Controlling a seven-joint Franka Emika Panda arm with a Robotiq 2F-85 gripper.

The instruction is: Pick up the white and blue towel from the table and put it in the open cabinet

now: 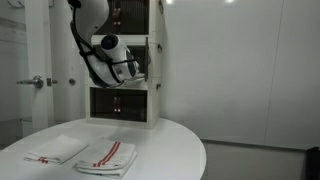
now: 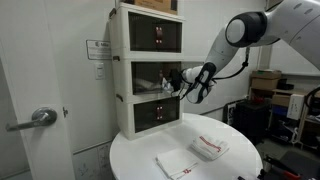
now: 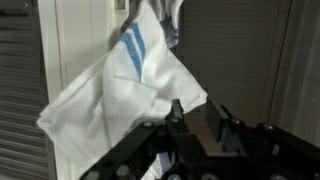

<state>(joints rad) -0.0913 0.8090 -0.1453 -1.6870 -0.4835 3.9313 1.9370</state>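
The white and blue towel (image 3: 125,85) hangs crumpled just in front of my gripper (image 3: 197,112) in the wrist view, its blue stripes near the top. The jaws stand apart with a dark gap between them, and the cloth lies against the left finger. In both exterior views my gripper (image 1: 130,68) (image 2: 176,82) is at the mouth of the middle cabinet (image 1: 152,62) (image 2: 148,68) of the white box tower. The towel is hard to make out there. The round white table (image 1: 170,145) (image 2: 240,165) lies below.
Two folded white towels with red stripes (image 1: 108,155) (image 1: 57,150) lie on the table, also seen in an exterior view (image 2: 210,147) (image 2: 180,163). Dark-fronted units sit above (image 2: 155,38) and below (image 2: 158,114) the middle one. A door with a lever handle (image 2: 40,117) stands beside the tower.
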